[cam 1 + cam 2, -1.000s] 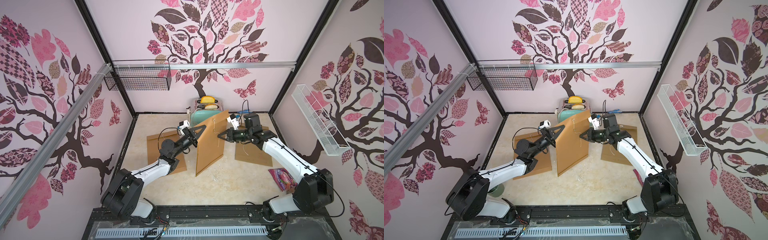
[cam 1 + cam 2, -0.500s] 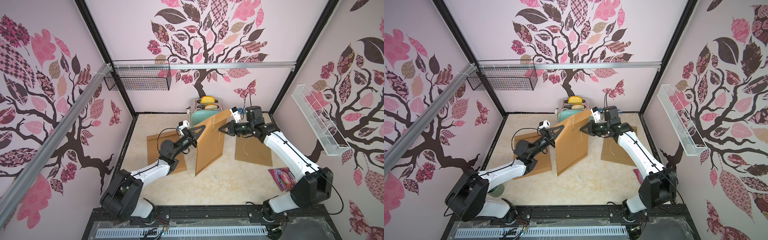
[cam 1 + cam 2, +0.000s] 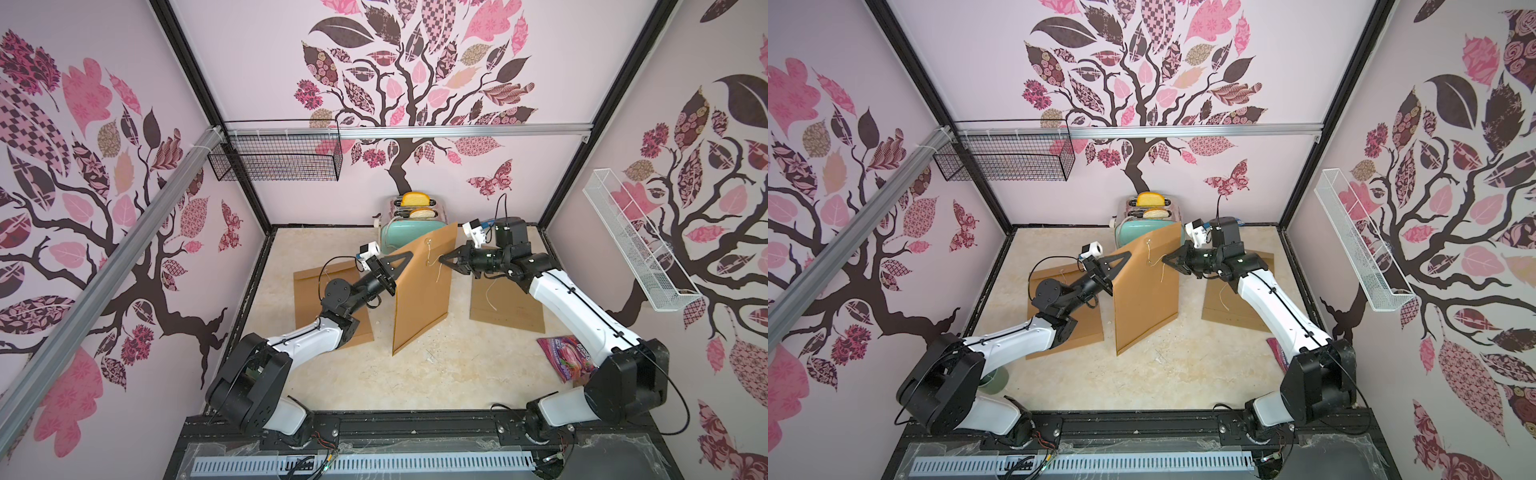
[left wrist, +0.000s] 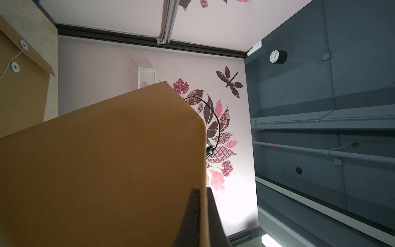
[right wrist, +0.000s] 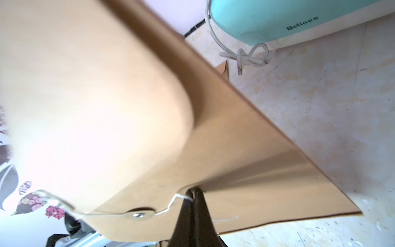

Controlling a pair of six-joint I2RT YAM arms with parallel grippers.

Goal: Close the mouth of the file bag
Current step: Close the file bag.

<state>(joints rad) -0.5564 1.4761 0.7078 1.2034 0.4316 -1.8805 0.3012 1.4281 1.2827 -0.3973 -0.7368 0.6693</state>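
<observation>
A brown file bag (image 3: 422, 307) (image 3: 1144, 303) stands on end in the middle of the table, tilted. My left gripper (image 3: 409, 255) (image 3: 1128, 255) is shut on its upper left edge; in the left wrist view the fingertips (image 4: 195, 192) pinch the bag (image 4: 96, 171). At the bag's face, my right gripper (image 3: 441, 259) (image 3: 1163, 259) is shut on the thin white string (image 5: 175, 200). The string runs from the round button (image 5: 139, 215) on the folded flap to the right gripper (image 5: 193, 191). Its loose end (image 3: 438, 274) hangs down the face.
Two more brown file bags lie flat, one by the left arm (image 3: 309, 286) and one under the right arm (image 3: 507, 307). A teal toaster (image 3: 415, 232) stands close behind the held bag. A pink snack packet (image 3: 567, 361) lies front right. Wire baskets (image 3: 278, 156) (image 3: 636, 241) hang on the walls.
My right arm's wrist has swung up and toward the back wall, its tips staying at the bag's face with the string. The left arm and the bag have barely moved.
</observation>
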